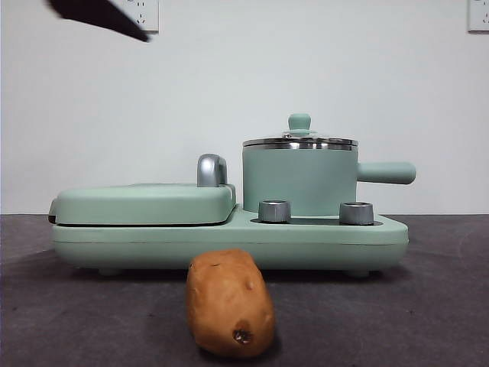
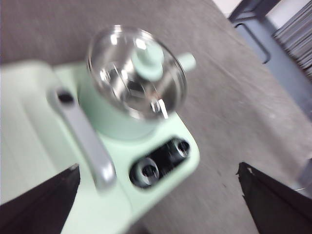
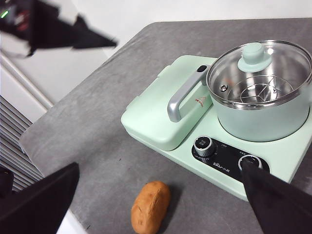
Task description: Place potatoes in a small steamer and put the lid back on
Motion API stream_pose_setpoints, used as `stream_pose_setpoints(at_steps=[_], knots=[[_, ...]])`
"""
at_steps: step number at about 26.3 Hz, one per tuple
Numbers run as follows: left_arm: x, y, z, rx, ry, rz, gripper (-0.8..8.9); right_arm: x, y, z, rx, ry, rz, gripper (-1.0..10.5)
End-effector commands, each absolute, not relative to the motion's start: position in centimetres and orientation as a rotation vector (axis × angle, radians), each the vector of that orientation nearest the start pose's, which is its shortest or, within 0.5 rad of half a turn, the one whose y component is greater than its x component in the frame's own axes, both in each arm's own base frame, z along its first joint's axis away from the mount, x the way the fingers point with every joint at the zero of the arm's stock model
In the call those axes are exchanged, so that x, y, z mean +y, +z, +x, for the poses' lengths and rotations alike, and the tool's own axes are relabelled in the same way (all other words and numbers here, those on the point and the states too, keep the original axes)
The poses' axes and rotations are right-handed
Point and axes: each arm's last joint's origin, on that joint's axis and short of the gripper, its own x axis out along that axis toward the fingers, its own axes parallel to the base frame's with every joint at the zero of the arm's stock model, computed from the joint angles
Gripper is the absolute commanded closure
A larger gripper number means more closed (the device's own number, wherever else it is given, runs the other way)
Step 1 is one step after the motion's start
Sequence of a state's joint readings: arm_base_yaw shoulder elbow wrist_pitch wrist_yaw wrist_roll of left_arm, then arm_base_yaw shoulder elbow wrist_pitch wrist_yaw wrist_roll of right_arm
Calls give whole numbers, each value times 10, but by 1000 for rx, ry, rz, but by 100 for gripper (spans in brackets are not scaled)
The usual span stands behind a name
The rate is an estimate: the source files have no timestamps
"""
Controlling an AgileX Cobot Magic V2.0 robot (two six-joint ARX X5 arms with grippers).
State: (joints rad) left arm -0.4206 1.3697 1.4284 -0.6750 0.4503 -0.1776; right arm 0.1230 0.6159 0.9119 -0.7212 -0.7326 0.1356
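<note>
The potato (image 1: 229,303) lies on the gray surface (image 1: 428,306) at the near edge, just in front of the mint-green cooker base (image 1: 229,233) and apart from it. The steamer (image 1: 299,182) sits on the right half of the base, handle pointing right, with the lid (image 1: 299,141) seated flat on its rim. The griddle (image 1: 145,203) fills the left half. Neither step of the task is done yet. The left claw (image 2: 156,195) hangs above the cooker with jaws set wide and empty, the lid below it; the left wrist picture is blurred. The right claw (image 3: 161,195) hangs above the near edge of the surface, jaws also wide and empty, with the potato below and between them. Probable faults: the lid knob (image 3: 253,51) is small and smooth, so an off-centre grip may let the lid tilt or drop onto the rim. The potato is rounded and may roll if one jaw touches it first. With both arms near the cooker, their paths may cross.
</note>
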Motion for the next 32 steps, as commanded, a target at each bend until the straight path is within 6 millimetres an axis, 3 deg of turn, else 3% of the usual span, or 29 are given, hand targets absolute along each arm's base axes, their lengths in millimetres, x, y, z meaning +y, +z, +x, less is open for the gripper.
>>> stream_pose_setpoints(at_steps=[1, 8, 13, 18, 24, 32], knots=[[-154, 384, 288, 716, -801, -85, 314, 32, 352, 100, 464, 815, 265, 357], [-225, 370, 344, 688, -748, 110, 314, 32, 352, 100, 467, 813, 271, 357], [-264, 362, 360, 644, -793, 160, 315, 32, 352, 100, 471, 811, 282, 357], [-298, 344, 361, 641, -758, 229, 316, 32, 352, 100, 474, 809, 288, 357], [-320, 328, 355, 643, -717, 286, 319, 32, 352, 100, 477, 809, 292, 357], [-319, 324, 358, 674, -730, 231, 383, 32, 352, 100, 484, 806, 308, 357]])
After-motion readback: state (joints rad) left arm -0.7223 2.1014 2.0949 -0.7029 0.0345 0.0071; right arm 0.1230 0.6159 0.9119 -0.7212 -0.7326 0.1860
